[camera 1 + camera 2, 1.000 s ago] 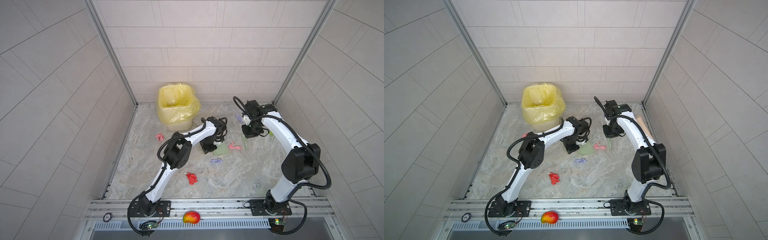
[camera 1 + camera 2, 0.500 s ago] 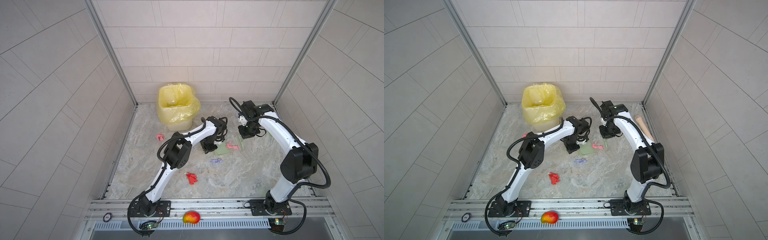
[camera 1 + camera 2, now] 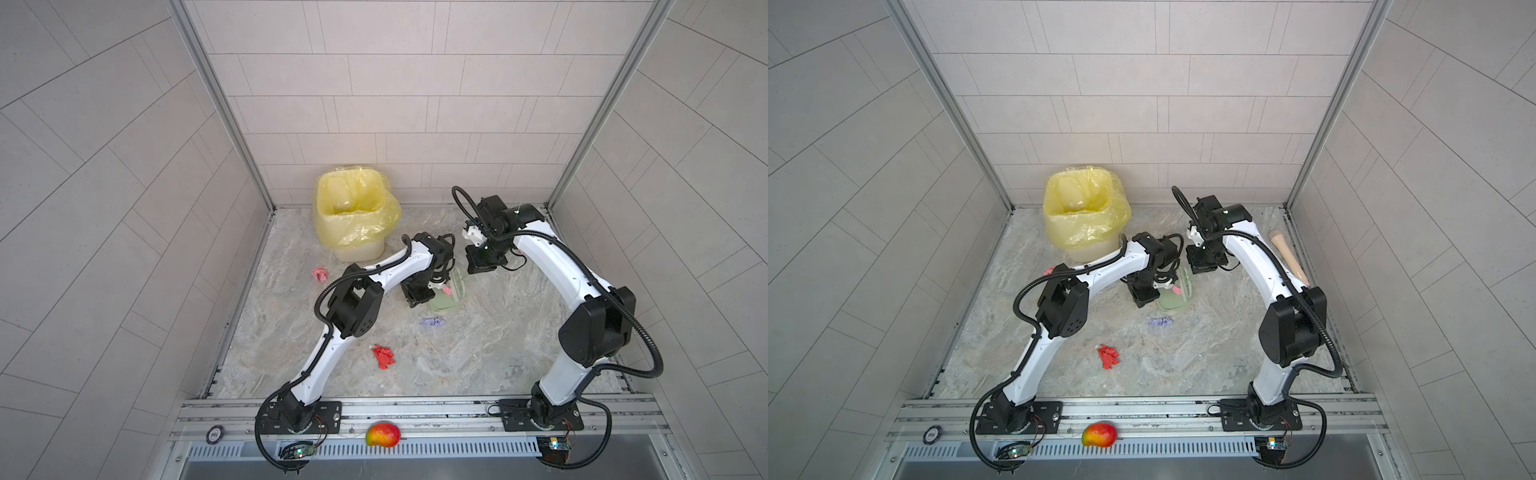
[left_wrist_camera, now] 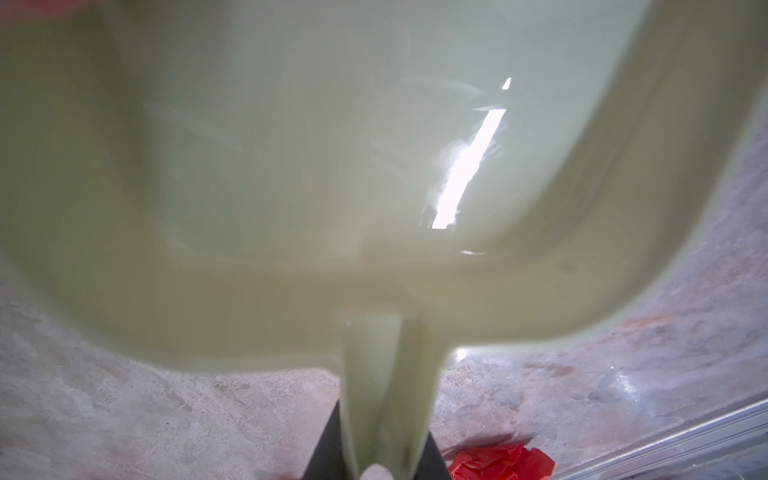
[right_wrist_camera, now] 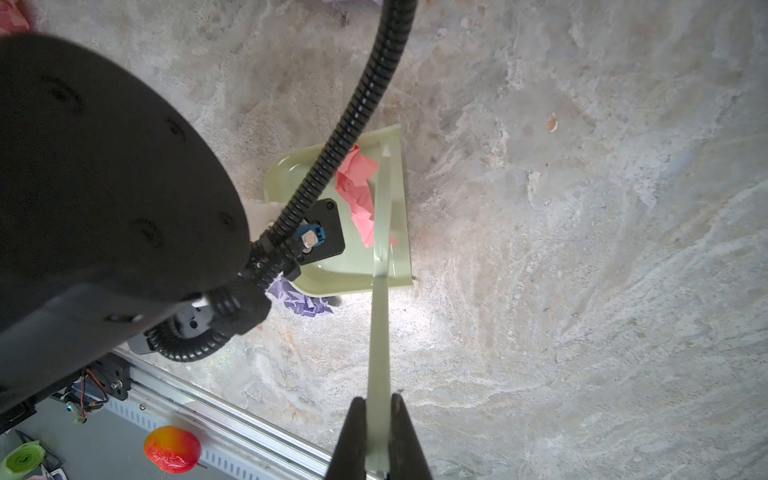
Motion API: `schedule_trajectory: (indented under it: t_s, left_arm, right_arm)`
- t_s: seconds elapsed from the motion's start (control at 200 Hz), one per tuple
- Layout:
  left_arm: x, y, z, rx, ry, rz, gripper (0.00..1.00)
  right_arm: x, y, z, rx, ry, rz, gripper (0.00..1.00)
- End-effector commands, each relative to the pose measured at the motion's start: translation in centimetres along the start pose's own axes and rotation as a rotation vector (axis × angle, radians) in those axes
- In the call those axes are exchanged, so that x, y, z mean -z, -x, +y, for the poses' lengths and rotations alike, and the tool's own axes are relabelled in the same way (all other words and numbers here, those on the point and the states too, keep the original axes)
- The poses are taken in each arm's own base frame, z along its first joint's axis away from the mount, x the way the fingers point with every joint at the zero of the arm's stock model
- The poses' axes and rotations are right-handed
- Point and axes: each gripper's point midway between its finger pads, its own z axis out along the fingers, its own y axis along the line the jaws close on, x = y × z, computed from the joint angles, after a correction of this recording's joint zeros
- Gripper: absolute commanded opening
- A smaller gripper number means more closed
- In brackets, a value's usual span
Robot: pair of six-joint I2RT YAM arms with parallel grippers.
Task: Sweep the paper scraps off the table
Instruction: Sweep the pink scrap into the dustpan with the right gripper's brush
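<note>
From my station I judged the sweep well short of done. The left gripper (image 4: 384, 451) had its fingers pinched narrow on the handle of the pale green dustpan (image 3: 451, 302), which sat on the table (image 3: 478, 353) near the middle. The right gripper (image 5: 379, 436) was clamped tight on the thin green sweeper blade (image 5: 380, 324), whose far end reached into the pan's mouth. One pink scrap (image 5: 357, 187) lay inside the pan against the blade, so I counted that one as gathered but not yet dumped. Four more that I could see lay loose on the marble, two of them purple. In a top view, a purple scrap (image 3: 432, 321) sat just beside the pan at about seven o'clock. A red scrap (image 3: 383, 356) sat farther out between seven and eight o'clock. A second pink scrap (image 3: 320, 273) lay well apart at about nine o'clock. The yellow-bagged bin (image 3: 386, 216) stood at about ten o'clock from the pan, and I could not tell whether any scraps were in it. As I read it, those four wanted sweeping in and the pan emptying.
</note>
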Motion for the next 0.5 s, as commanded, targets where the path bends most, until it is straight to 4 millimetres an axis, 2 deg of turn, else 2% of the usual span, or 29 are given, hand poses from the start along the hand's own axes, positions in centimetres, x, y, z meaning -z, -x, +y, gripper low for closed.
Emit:
schedule_trajectory:
  t_s: [0.0, 0.07, 0.16, 0.315, 0.495]
  left_arm:
    - [-0.3, 0.0, -0.4, -0.025, -0.009, 0.017, 0.0]
    - [-0.4, -0.1, -0.3, -0.024, -0.008, 0.018, 0.0]
    - [-0.4, 0.0, -0.3, -0.026, -0.005, 0.016, 0.0]
    - [-0.6, 0.0, -0.4, -0.026, -0.012, 0.013, 0.0]
    - [-0.4, 0.0, -0.4, -0.026, -0.011, 0.011, 0.0]
  right_arm:
    - [1.4, -0.5, -2.2, 0.018, -0.111, 0.02, 0.0]
    - [1.7, -0.2, -3.6, 0.019, -0.167, 0.02, 0.0]
    - [1.5, 0.6, -4.1, 0.02, -0.195, 0.008, 0.0]
    - [-0.1, 2.2, -3.5, 0.018, -0.2, -0.01, 0.0]
    - [-1.8, 3.2, -1.8, 0.038, -0.165, -0.003, 0.0]
